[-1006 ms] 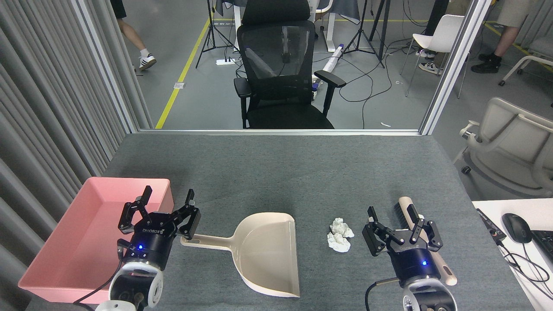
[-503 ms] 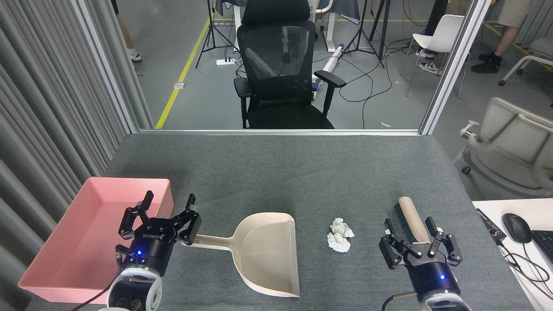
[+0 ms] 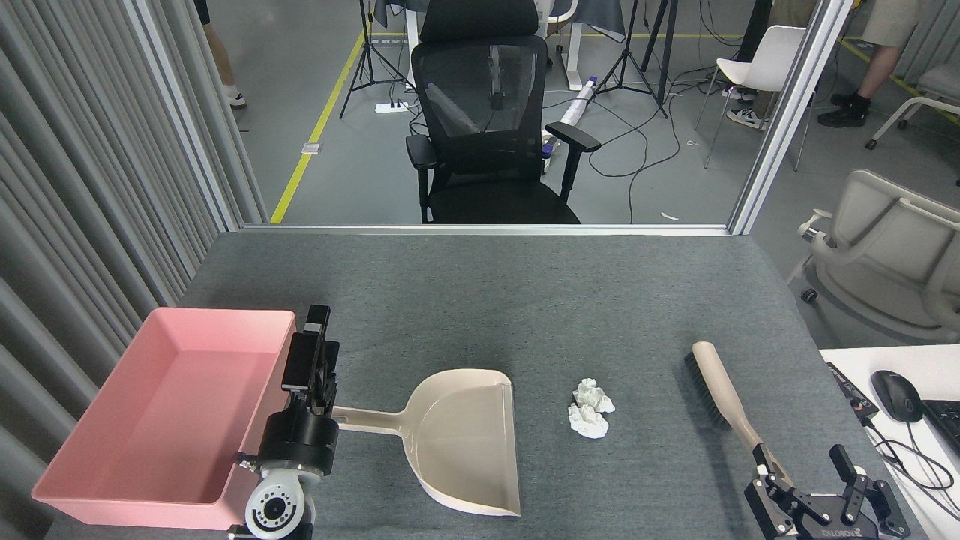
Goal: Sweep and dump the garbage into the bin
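Left pincer (image 3: pixel 313 352) is turned edge-on to the camera, held well above the end of the beige dustpan (image 3: pixel 465 442) handle, so honestly I can't tell if it's open or closed, but it hasn't got the handle. Directly to its left is the pink bin (image 3: pixel 161 420), basically touching distance, nothing visible inside it. The dustpan's scoop spreads out to the pincer's right, flat on the grey surface (image 3: pixel 487 300).

Right pincer (image 3: pixel 817 499) is way down at the bottom right corner, fingers spread wide apart and gripping nothing. The tip of the brush (image 3: pixel 724 397) handle sits somewhere under those fingers, hard to say how far down or if they touch. The brush runs up and to the left from there.

The garbage (image 3: pixel 590 407), two crumpled white tissue wads touching each other, lies between the dustpan's open mouth and the brush, up and left of the right pincer and well apart from it.
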